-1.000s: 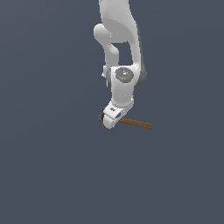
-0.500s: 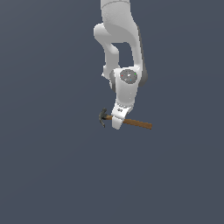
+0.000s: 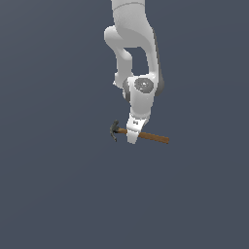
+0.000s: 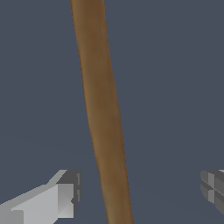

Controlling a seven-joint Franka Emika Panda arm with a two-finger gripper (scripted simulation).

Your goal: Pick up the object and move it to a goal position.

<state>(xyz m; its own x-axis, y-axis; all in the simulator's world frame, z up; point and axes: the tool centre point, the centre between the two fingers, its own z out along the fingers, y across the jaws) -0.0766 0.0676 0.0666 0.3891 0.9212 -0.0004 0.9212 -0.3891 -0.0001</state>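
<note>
The object is a small hammer point(image 3: 146, 136) with a dark head point(image 3: 115, 131) and a brown wooden handle, lying flat on the grey surface. My gripper point(image 3: 132, 137) has come down over the handle just behind the head. In the wrist view the handle point(image 4: 103, 113) runs between my two fingers, with my gripper point(image 4: 139, 188) open and straddling it. One fingertip point(image 4: 68, 190) sits close to the handle. The other fingertip point(image 4: 213, 186) stands well away from it. The hammer head is out of the wrist view.
A plain dark grey floor point(image 3: 58, 194) stretches all around the hammer. The white arm point(image 3: 133, 58) rises above the gripper toward the top of the exterior view.
My gripper has shifted toward the exterior view's right, uncovering the hammer head, and then dropped lower over the handle. The hammer has not moved.
</note>
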